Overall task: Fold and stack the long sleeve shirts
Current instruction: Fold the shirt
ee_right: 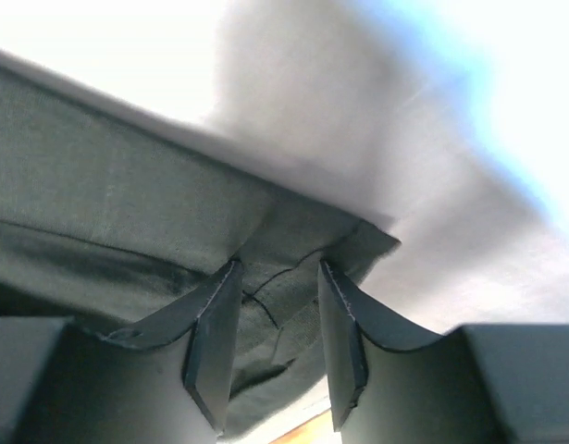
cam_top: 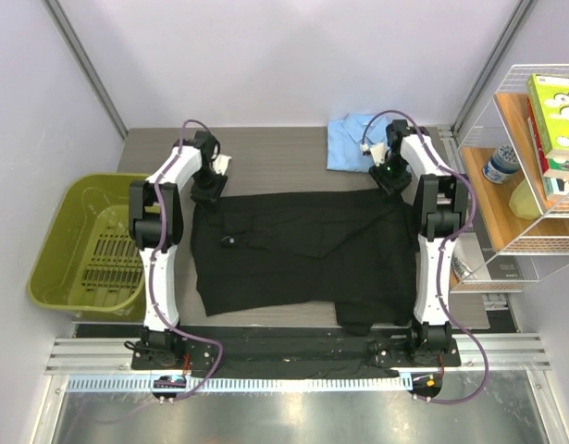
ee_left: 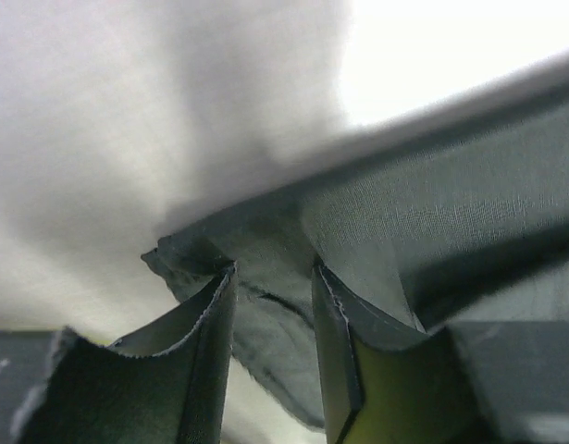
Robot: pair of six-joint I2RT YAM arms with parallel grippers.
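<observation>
Black shirt (cam_top: 303, 250) lies spread flat mid-table (cam_top: 265, 153). Blue shirt (cam_top: 351, 141) sits folded at the far right, just beside the right gripper (ee_right: 273, 342). Left gripper (ee_left: 273, 342) and right gripper are each part open at a far corner of the black shirt. Risk: both bites could end up shallow, close to the hem, so an uneven pull could slip a corner free or skew the fold. The right arm could also snag the blue shirt.

Top view overhead, far — wrist views close, probably sharing black shirt (cam_top: 303, 250).
</observation>
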